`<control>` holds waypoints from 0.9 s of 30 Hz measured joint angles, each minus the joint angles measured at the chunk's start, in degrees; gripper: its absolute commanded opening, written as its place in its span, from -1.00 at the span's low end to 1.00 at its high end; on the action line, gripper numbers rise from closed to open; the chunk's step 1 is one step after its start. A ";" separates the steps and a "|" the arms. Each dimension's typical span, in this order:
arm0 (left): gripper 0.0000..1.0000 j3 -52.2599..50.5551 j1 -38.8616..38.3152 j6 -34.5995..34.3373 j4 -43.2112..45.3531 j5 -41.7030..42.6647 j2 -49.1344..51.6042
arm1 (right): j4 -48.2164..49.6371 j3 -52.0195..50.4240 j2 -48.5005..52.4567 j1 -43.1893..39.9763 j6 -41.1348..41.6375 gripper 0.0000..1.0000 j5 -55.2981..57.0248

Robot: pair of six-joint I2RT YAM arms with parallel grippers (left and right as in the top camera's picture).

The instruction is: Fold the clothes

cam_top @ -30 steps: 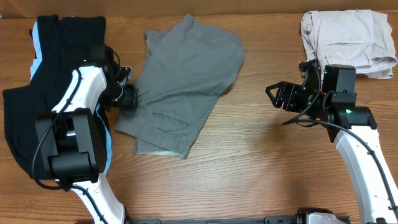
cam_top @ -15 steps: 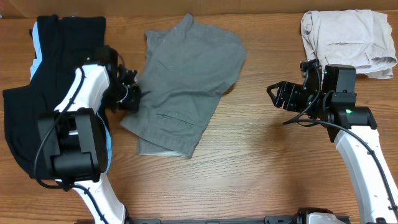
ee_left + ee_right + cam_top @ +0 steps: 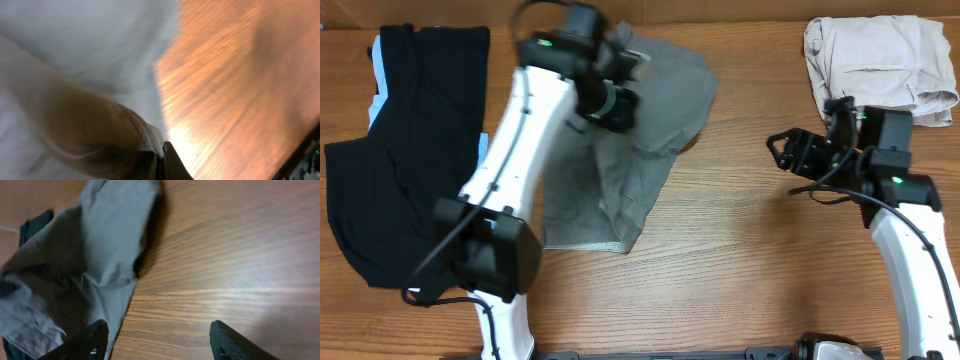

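**Overhead + both wrist views.** Grey shorts (image 3: 655,150) lie at centre-top of the bench (image 3: 740,280). They are partly raised and bunched. The lower left edge is lifted up at the left hand (image 3: 618,100), and the lower leg, w/ pale hem, lies flat toward the near edge.

**Left hand:** narrow, pinched on a fold of the shorts, directly over the garment's upper left part. The left wrist view is blurred. It shows pale cloth bunched against the closed fingertips (image 3: 172,167), w/ bare wood to one side.

**Right hand (image 3: 782,153):** wide, holding nothing, over bare wood to the right of the shorts and well apart from them. The right wrist view shows both fingers (image 3: 95,340) spread. The shorts' edge appears in the upper left of that view, not touching either finger.

**Other items:** black garment (image 3: 410,150) w/ light-blue stripe at bench left, beside the left arm. Beige shorts (image 3: 880,55) are folded at the far right corner, just behind the right hand.
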 measured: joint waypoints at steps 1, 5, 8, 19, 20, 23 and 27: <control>-0.92 0.00 -1.77 0.00 0.63 0.15 0.00 | -1.31 0.28 -0.55 -1.70 0.15 0.36 -0.07; -0.92 0.00 -8.41 0.00 4.02 0.66 0.00 | -6.32 2.97 -3.76 -10.58 0.81 0.36 -0.09; -0.92 0.00 -12.87 0.00 7.28 0.85 0.00 | -8.46 5.27 -7.02 -17.84 0.98 0.36 -0.11; -0.92 0.00 -25.66 0.02 17.16 1.05 0.15 | -9.73 6.58 -12.24 -32.74 -0.02 0.36 -2.67; -0.92 0.00 -26.29 0.02 17.81 1.07 0.28 | -9.75 6.58 -12.24 -33.05 -0.09 0.36 -2.86; -0.92 0.00 -27.47 0.04 19.80 1.95 1.20 | -9.77 6.58 -12.24 -33.40 -0.13 0.37 -3.10; 0.72 0.00 -27.87 0.22 22.47 4.09 3.02 | -9.79 6.58 -12.24 -33.40 -0.28 0.38 -3.32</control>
